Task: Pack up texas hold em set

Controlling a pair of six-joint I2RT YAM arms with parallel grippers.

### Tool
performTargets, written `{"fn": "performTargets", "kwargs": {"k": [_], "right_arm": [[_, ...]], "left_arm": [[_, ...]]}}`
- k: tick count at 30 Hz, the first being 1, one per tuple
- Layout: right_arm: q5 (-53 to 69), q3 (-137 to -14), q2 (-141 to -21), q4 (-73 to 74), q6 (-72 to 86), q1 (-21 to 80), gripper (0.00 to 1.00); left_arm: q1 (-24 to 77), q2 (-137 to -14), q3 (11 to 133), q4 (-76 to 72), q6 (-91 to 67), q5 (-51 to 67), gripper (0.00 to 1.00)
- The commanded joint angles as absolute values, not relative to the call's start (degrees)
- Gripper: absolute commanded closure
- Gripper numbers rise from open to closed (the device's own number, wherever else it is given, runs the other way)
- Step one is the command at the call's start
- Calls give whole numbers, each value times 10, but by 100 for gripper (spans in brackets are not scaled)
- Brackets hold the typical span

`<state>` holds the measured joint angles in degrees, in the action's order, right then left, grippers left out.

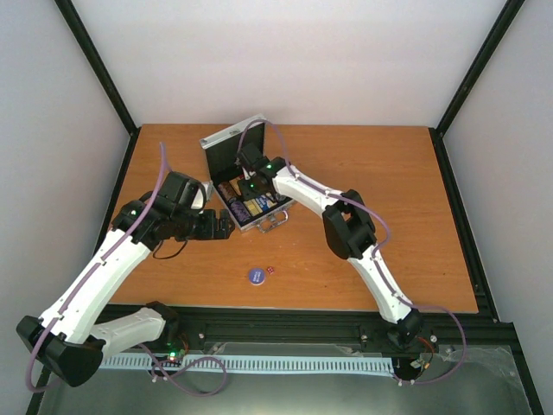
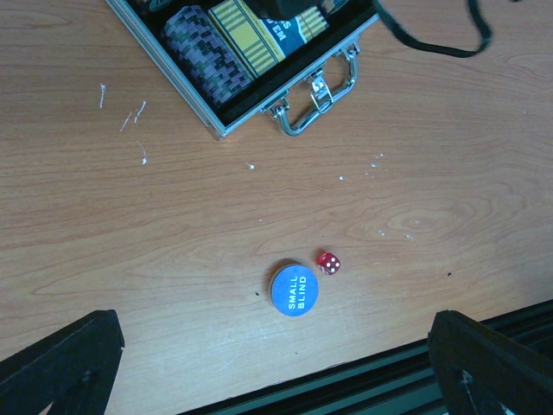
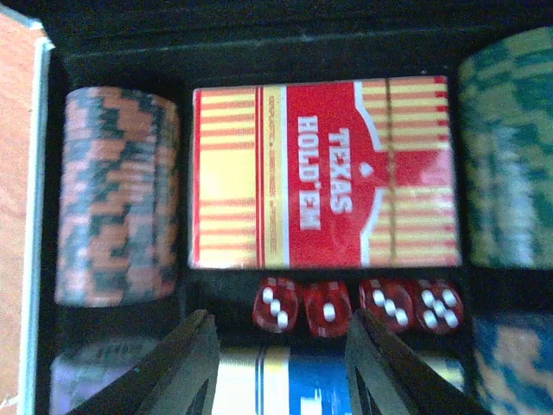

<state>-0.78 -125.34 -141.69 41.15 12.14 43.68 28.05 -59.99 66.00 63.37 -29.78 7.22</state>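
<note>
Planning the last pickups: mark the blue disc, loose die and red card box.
blue disc (image 2: 294,289): left wrist view, centre of top face.
loose die (image 2: 328,263): left wrist view, top face.
red card box (image 3: 324,173): right wrist view, middle of printed face.

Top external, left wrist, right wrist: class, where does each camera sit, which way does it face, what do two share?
Top external: above, behind the arms, looking down on the table; both arms show.
Left wrist: on left arm, facing down at blue disc and red die; open left claw shows.
Right wrist: over the case, facing down at red card box; open right claw shows.
Shared: top and left wrist show disc, die, case.
</note>
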Motion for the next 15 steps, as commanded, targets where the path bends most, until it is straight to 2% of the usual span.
{"fn": "performTargets", "kwargs": {"k": [1,3,8,11,12,15], "right_arm": [[-9,-1205,-1317,426,113,451,57],[-17,-1170,-1286,437,111,462,54],[-22,-1008,-1181,443,127,485,36],[-15,-901,-1116,433,137,495,5],[-11,-873,-1098,431,138,500,1],[-8,-802,-1059,430,154,522,0]], "left_arm": [[277,-602,678,626,-299,71,0],[277,-604,682,628,-296,70,0],[277,-609,696,635,-295,70,0],[277,-603,697,631,-298,76,0],[277,-600,696,630,-297,77,0],[277,-598,693,631,-292,80,0]]}}
